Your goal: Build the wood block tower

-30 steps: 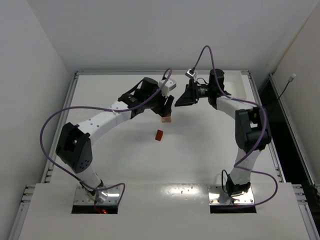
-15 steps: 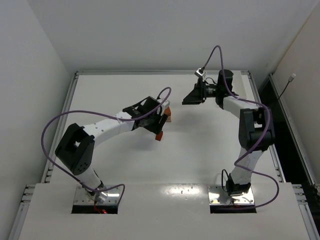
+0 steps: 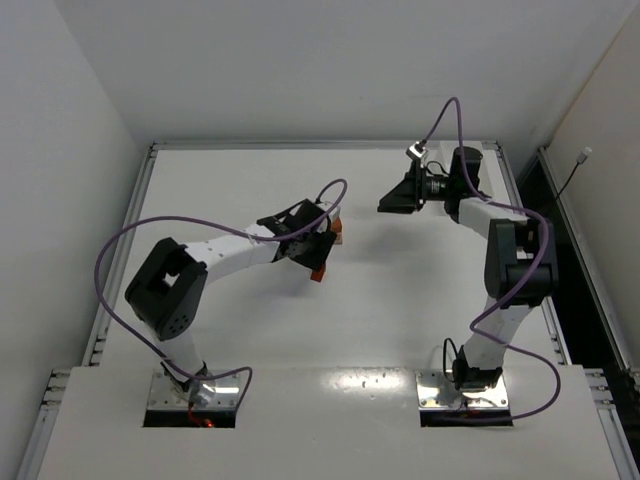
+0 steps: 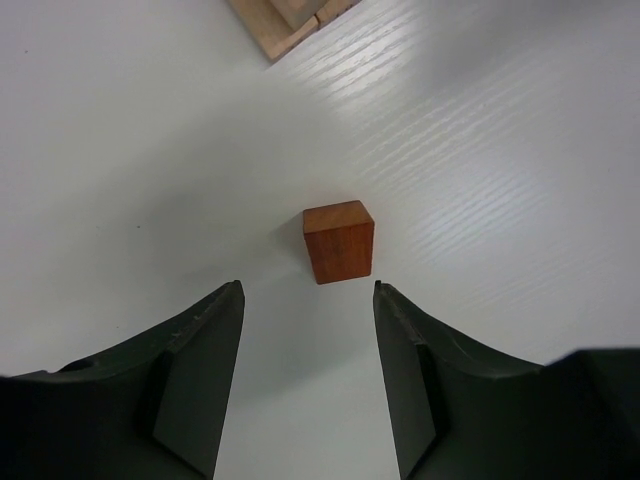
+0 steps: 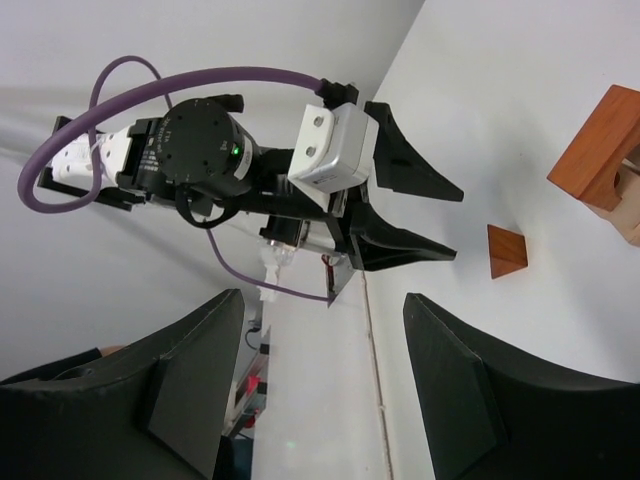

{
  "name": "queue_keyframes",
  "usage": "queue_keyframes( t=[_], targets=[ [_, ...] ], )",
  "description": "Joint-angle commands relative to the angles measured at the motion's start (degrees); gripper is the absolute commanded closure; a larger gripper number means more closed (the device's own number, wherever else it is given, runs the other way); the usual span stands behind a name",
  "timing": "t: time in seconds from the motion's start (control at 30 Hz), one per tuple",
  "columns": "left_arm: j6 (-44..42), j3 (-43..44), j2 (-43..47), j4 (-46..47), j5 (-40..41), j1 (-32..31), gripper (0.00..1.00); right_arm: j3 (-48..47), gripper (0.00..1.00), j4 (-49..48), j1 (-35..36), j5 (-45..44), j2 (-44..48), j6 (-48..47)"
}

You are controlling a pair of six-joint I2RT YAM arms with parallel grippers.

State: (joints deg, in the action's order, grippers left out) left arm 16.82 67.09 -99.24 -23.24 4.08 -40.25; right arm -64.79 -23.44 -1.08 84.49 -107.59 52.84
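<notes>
A loose reddish-orange block [image 4: 338,241] lies on the white table just ahead of my left gripper [image 4: 308,287], which is open and empty, its fingertips short of the block. In the top view this block [image 3: 319,273] sits at the tips of the left gripper [image 3: 321,252]. The low tower [image 3: 336,231] stands just behind it: a reddish-orange block [image 5: 603,148] on pale tan blocks [image 4: 290,22]. My right gripper [image 3: 384,204] is open and empty, raised at the back right and pointing towards the tower. In its own view the right gripper [image 5: 322,298] frames the left arm.
The left arm's wrist camera and purple cable [image 5: 330,140] fill the middle of the right wrist view. The table's raised back rim [image 3: 320,145] and side rails border the white surface. White walls stand close on the left and behind.
My left gripper moved from over the tower down and nearer, to the loose reddish-orange block. My right gripper drew back to the right and away from the tower.
</notes>
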Motion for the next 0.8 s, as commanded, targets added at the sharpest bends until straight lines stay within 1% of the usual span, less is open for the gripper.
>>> queue_keyframes(
  t=[0.0, 0.1, 0.2, 0.4, 0.53, 0.77],
  targets=[
    [0.50, -0.38, 0.54, 2.15, -1.09, -1.59, 0.49, 0.63, 0.38, -1.87, -0.59, 4.98, 2.91, -1.86],
    [0.50, -0.38, 0.54, 2.15, -1.09, -2.82, 0.49, 0.63, 0.38, -1.87, -1.11, 4.98, 2.91, -1.86],
    [0.50, -0.38, -0.60, 2.15, -1.09, -4.13, 0.46, 1.16, 0.38, -1.87, -1.12, 4.98, 3.44, -1.86],
    [2.34, 0.15, -3.23, 2.15, 0.67, -4.66, 0.46, 1.69, 0.38, -1.87, -1.64, 5.51, 4.06, -1.86],
    [3.84, 0.15, -4.47, 2.15, 3.91, -4.66, 0.46, 2.22, 0.38, -1.87, -2.17, 6.04, 4.58, -1.86],
    [4.36, 0.15, -5.79, 3.38, 3.92, -4.66, 0.46, 2.22, 0.38, -1.87, -2.17, 6.04, 5.11, -1.86]
  ],
)
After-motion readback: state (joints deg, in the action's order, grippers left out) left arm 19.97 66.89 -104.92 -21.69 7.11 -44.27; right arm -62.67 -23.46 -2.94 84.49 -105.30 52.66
